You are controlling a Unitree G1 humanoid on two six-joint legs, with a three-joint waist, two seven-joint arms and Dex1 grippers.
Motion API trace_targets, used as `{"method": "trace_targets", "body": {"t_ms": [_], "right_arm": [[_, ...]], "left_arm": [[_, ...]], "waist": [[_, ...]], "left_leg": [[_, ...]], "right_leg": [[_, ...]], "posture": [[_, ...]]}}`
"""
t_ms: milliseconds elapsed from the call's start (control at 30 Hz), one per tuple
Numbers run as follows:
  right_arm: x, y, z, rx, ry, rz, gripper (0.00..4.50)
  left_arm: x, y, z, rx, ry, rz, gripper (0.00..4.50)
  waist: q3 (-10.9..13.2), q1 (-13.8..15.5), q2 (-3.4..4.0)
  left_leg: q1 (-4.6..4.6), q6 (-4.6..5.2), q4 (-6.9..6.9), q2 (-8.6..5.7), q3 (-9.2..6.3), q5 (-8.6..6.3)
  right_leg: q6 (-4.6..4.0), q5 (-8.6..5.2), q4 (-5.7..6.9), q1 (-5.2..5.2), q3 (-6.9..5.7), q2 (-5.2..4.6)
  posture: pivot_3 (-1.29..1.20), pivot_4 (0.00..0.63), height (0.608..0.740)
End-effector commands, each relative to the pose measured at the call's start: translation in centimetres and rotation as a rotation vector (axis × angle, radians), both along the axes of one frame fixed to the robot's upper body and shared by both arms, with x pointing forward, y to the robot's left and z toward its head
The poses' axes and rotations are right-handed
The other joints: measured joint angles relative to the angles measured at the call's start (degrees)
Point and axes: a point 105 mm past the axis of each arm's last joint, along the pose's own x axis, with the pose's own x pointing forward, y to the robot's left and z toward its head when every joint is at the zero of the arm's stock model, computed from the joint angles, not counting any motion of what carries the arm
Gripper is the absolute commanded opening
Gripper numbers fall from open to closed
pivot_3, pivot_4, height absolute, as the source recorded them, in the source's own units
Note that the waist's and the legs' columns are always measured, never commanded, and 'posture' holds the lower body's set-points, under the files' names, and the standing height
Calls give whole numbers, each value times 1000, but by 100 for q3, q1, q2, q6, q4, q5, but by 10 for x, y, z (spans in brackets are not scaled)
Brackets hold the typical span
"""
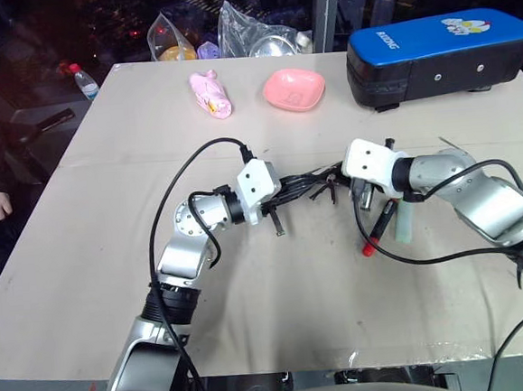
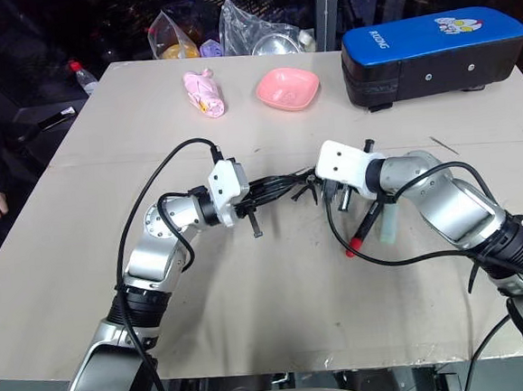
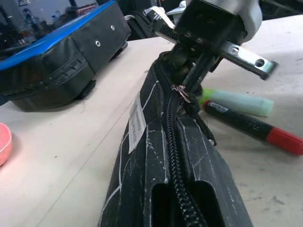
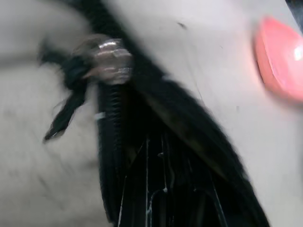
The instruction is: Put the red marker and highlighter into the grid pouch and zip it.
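Grid pouch (image 3: 156,156): one, clamped by left claw (image 1: 280,197); right claw (image 3: 191,78) unclear.

Matt cloth grid pouch (image 3: 156,161) — metal zipper pull (image 3: 182,92) — glossy plastic highlighter (image 3: 236,100)

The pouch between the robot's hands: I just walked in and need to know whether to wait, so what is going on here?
The robot holds the grid pouch up over the table, the left gripper shut on one end. The right gripper is at the other end, by the zipper pull. The red marker and the highlighter lie side by side on the table beside the pouch, not yet inside.
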Motion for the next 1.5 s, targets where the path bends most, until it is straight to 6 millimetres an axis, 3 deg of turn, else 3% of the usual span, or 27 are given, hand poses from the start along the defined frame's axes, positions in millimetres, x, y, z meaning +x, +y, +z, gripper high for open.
{"method": "trace_targets", "body": {"t_ms": [33,267,400,500,733,833,900,1033,1300,1500], "right_arm": [[-1,7,12,-29,-87,87,1367],[3,11,20,5,-130,102,4454],[5,9,22,19,-141,83,4454],[0,1,38,158,-104,19,4454],[-41,-38,54,522,165,-179,4454],[-60,-77,26,629,205,-479,4454],[-70,-86,10,683,237,-601,4454],[-81,-92,-15,734,258,-760,4454],[-85,-101,-58,791,261,-1023,4454],[-82,-90,-75,819,283,-1052,4454]], "left_arm": [[2,1,11,-16,-52,22,0],[3,2,6,-12,-38,40,0],[3,2,4,-13,-31,44,0],[6,6,2,-12,-26,73,0],[8,17,0,-13,-26,116,0],[7,18,3,-20,-30,122,0],[7,18,4,-24,-31,125,0],[7,19,4,-28,-29,130,0],[8,17,5,-33,-29,136,0],[8,17,5,-32,-30,145,0]], "waist": [[0,2,-1],[0,1,-1],[0,7,-1],[0,24,-1],[-1,98,-2],[-4,150,-7],[-5,145,-5],[-6,75,-3],[-7,39,-4],[-7,13,-4]], "left_leg": [[0,0,0,0,1,0],[1,-1,5,2,4,1],[1,-1,6,1,5,1],[0,-1,6,1,5,1],[4,-1,7,2,-3,1],[5,-1,6,2,-17,0],[2,-2,5,2,-21,0],[9,-2,6,2,-15,1],[8,-6,5,-2,-20,3],[9,-6,5,-2,-17,3]], "right_leg": [[0,0,0,0,0,0],[0,0,5,0,0,-2],[-1,1,6,0,-1,-2],[-1,1,5,1,-2,-3],[-1,1,5,10,-5,-8],[-2,1,4,18,-12,-20],[-2,0,4,17,-14,-20],[-2,1,11,16,-5,-10],[-1,0,10,17,-9,7],[-1,0,11,17,-7,8]], "posture": [[0,150,740],[0,150,740],[0,150,740],[0,150,740],[0,150,740],[0,150,740],[0,150,740],[0,150,740],[0,150,740],[0,150,740]]}}
